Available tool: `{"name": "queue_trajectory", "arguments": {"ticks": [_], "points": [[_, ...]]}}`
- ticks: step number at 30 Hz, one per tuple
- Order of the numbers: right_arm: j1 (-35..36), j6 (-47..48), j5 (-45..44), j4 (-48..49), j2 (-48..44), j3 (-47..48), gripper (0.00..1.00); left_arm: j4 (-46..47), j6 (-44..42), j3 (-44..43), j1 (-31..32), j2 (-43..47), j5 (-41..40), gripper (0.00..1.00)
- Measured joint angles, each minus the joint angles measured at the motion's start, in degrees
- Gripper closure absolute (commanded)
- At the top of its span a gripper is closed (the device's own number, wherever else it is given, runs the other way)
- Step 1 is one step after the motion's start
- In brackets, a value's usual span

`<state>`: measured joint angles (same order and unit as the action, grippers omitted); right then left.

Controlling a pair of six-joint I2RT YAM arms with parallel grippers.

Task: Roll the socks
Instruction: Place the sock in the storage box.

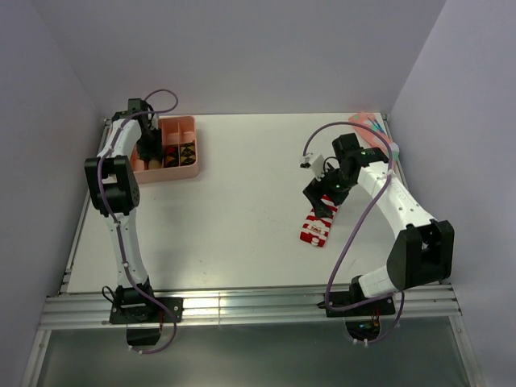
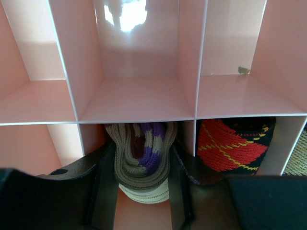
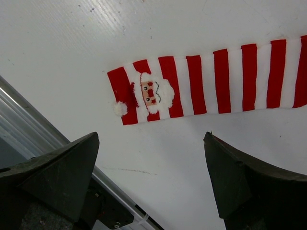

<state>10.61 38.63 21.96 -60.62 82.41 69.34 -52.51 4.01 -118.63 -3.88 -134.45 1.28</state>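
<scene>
The tan sock (image 2: 144, 165), with purple stripes, is rolled into a bundle and sits in a near compartment of the pink divided box (image 2: 139, 98). My left gripper (image 2: 142, 151) has its fingers pressed on both sides of the roll, inside the box (image 1: 196, 145); in the top view it (image 1: 147, 153) is at the box's left end. The red-and-white striped sock (image 3: 211, 81) lies flat and unrolled on the table, a Santa face at its toe. My right gripper (image 3: 150, 139) hovers open and empty just beside it, over the sock's upper end in the top view (image 1: 321, 201).
A rolled red-and-black argyle sock (image 2: 230, 143) fills the compartment to the right of the tan roll. The far row of compartments holds nothing. A pink sock (image 1: 371, 122) lies at the table's far right corner. The table's metal rail (image 3: 29, 110) runs near the striped sock's toe.
</scene>
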Motion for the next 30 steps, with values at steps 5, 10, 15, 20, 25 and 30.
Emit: {"name": "queue_trajectory", "arguments": {"ticks": [5,10,15,20,25,30], "points": [[0.00,0.02,0.02,0.11,0.00,-0.37,0.03,0.00,0.02,0.00,0.11,-0.02,-0.11,1.00],[0.00,0.04,0.04,0.17,0.00,-0.39,0.03,0.04,0.35,-0.02,0.44,-0.02,-1.40,0.93],[0.00,0.02,0.15,0.13,0.00,-0.37,0.03,2.38,1.79,2.43,0.92,1.22,-3.26,0.74],[0.00,0.00,0.39,-0.04,0.00,-0.35,0.03,5.79,3.91,6.32,0.92,3.63,-3.65,0.61],[0.00,-0.02,0.59,-0.11,0.00,-0.35,0.03,6.82,5.33,7.48,0.85,4.50,-3.69,0.53],[0.00,-0.07,0.63,-0.13,0.00,-0.35,0.03,6.91,6.40,7.48,0.85,4.68,-3.63,0.30]]}}
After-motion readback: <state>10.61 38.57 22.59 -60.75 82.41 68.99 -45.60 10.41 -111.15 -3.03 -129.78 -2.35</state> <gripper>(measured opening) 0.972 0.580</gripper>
